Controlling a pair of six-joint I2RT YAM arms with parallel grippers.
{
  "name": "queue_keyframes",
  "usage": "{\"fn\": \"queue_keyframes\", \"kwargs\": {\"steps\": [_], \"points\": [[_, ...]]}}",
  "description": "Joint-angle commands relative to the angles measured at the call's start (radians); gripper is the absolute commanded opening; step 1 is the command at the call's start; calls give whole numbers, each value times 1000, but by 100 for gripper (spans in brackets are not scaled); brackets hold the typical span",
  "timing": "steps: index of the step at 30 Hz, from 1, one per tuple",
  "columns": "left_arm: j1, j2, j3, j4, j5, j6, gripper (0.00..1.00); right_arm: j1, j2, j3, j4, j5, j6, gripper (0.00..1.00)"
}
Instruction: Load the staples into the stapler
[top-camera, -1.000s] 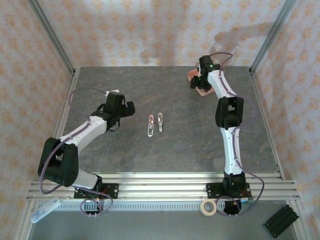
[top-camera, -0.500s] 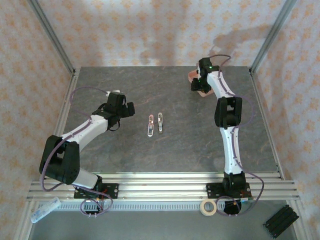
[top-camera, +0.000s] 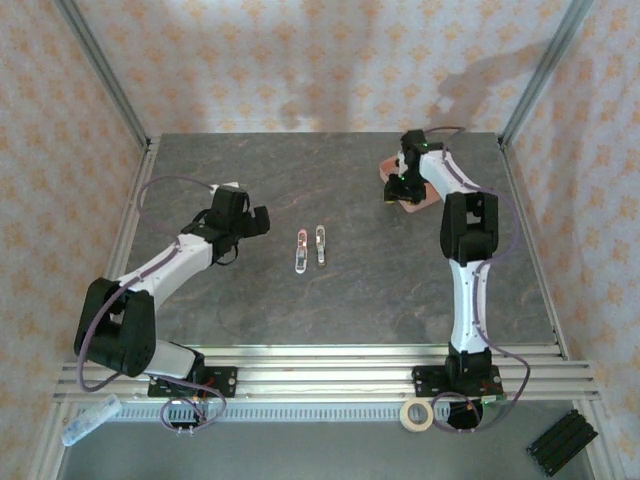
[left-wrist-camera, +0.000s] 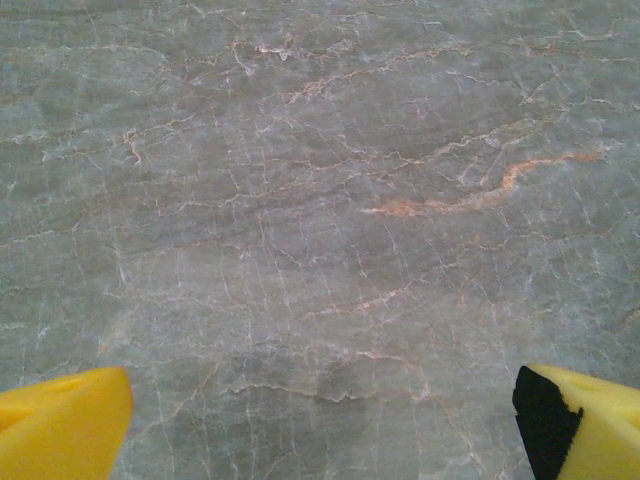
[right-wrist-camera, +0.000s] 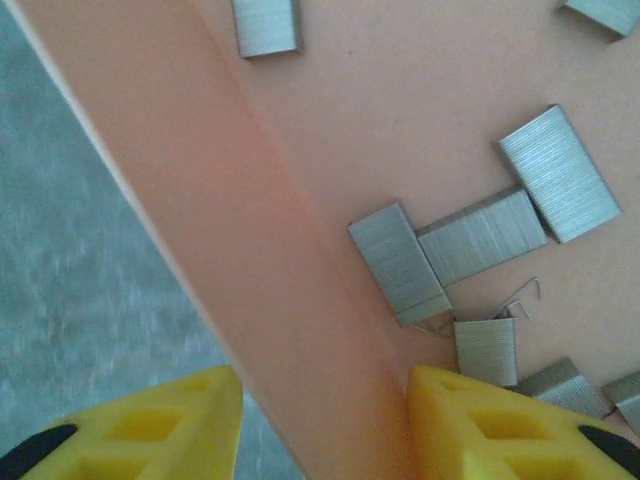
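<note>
Early step: getting at the staples. The right claw (right-wrist-camera: 325, 425) hangs half open astride the side wall of a pink tray (right-wrist-camera: 400, 90) near the table's (top-camera: 300, 170) far edge, right of middle. One finger is outside the tray and one inside, and it holds the wall between them, dragging the tray. The staples (right-wrist-camera: 480, 235) are short, flat, silver-grey ribbed strips lying loose on the tray floor, some touching. Next, it probably needs to pull the tray nearer and let go of the wall. The left claw (left-wrist-camera: 320, 420) gapes wide over bare table, empty. Two small staplers (top-camera: 310, 250) lie at the table's middle.
</note>
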Motion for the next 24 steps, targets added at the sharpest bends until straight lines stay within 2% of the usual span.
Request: {"fn": "queue_keyframes", "kwargs": {"steps": [1, 10, 24], "points": [[12, -57, -45, 5, 20, -14, 98, 22, -124, -124, 38, -26, 36, 47], [13, -167, -158, 24, 49, -23, 98, 106, -375, -495, 132, -19, 121, 47], [13, -277, -294, 55, 97, -10, 97, 271, -692, -882, 213, 23, 313, 48]]}}
